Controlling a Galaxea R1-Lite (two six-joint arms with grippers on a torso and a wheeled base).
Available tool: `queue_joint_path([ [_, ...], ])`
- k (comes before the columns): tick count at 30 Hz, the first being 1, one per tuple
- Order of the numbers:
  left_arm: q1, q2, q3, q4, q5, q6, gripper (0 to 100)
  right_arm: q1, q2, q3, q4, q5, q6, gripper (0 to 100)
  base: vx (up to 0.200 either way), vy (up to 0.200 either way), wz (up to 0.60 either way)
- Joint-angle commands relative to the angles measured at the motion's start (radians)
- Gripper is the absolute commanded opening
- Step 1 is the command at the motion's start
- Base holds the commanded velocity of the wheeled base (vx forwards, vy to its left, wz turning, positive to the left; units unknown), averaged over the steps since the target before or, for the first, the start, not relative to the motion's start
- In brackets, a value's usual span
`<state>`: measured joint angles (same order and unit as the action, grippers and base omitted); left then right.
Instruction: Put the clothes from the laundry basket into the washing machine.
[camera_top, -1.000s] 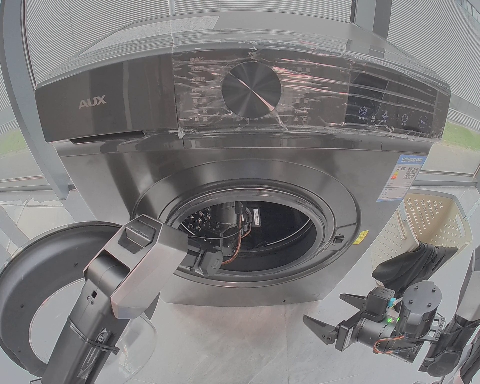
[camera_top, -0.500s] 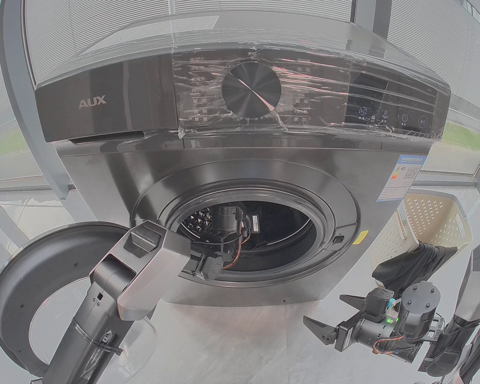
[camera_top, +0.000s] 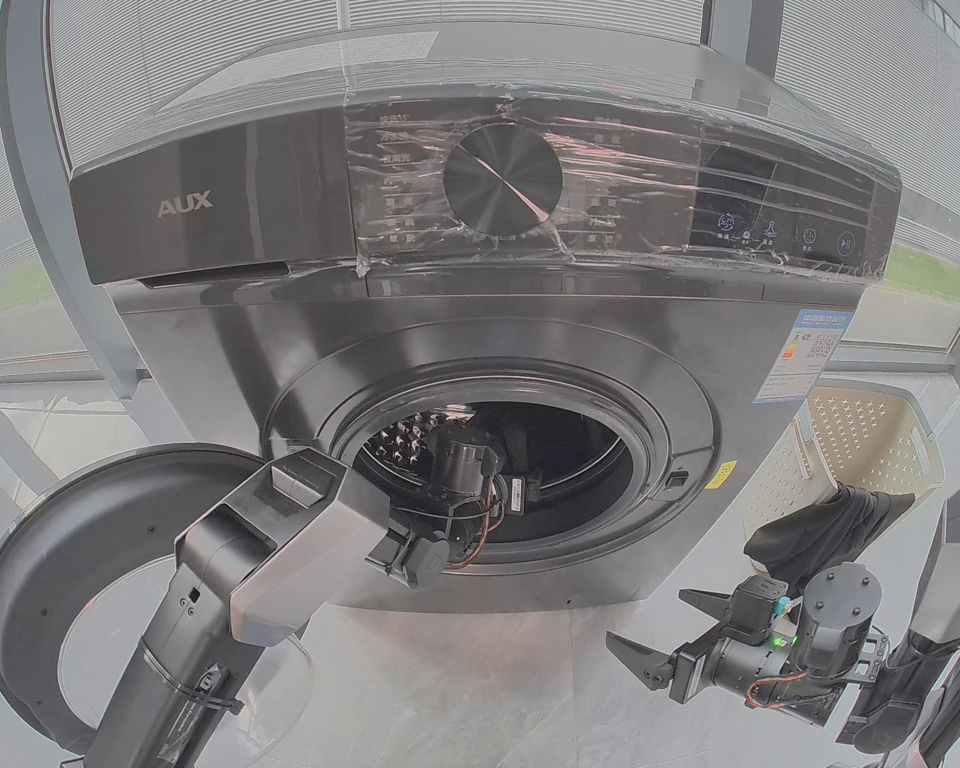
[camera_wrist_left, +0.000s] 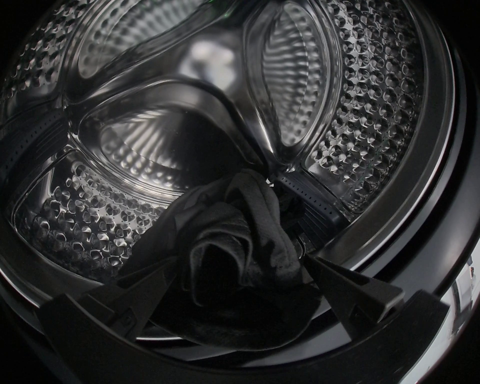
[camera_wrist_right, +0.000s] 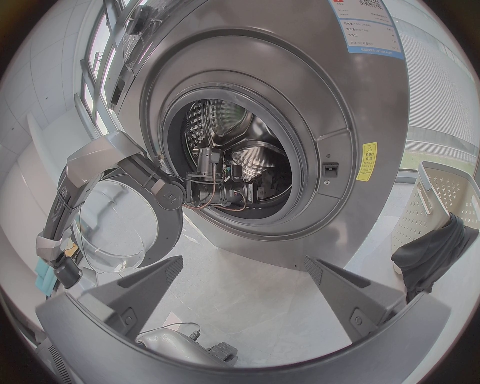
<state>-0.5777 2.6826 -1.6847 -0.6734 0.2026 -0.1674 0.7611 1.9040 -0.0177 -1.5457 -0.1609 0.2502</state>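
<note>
Lying in drum (camera_wrist_left: 350, 100) — garment (camera_wrist_left: 240, 235); black cloth (camera_top: 830, 530) drapes basket (camera_top: 880, 430); left tool (camera_wrist_left: 239, 261), right tool (camera_wrist_right: 243, 258) spread.

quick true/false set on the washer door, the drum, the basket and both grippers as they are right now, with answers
1. The washing machine has its door swung open. True.
2. The left gripper hangs over the floor, away from the machine. False: it is at the door opening, facing into the drum.
3. A dark garment lies in the drum between the left gripper's open fingers. True.
4. The laundry basket has nothing on it. False: a black cloth is draped over its rim.
5. The right gripper is shut on a piece of clothing. False: it is open and holds nothing, above the floor in front of the machine.
</note>
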Motion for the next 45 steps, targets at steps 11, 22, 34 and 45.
queue_joint_path([
  [11,0.01,0.022,-0.05,0.009,0.011,0.02,0,0.0,0.001,0.008,-0.002,0.0,0.0,100,0.0,0.0,0.0],
  [22,0.044,0.114,-0.315,-0.029,0.035,-0.006,0,-0.002,0.003,0.008,-0.001,0.0,0.001,100,0.0,0.0,0.0],
  [34,0.042,0.123,-0.315,-0.021,0.057,-0.001,0,-0.002,0.003,0.008,-0.001,0.0,0.001,100,0.0,0.0,0.0],
  [45,-0.024,-0.075,0.013,-0.058,0.055,-0.006,100,0.0,-0.003,0.008,-0.001,0.0,0.001,100,0.0,0.0,0.0],
])
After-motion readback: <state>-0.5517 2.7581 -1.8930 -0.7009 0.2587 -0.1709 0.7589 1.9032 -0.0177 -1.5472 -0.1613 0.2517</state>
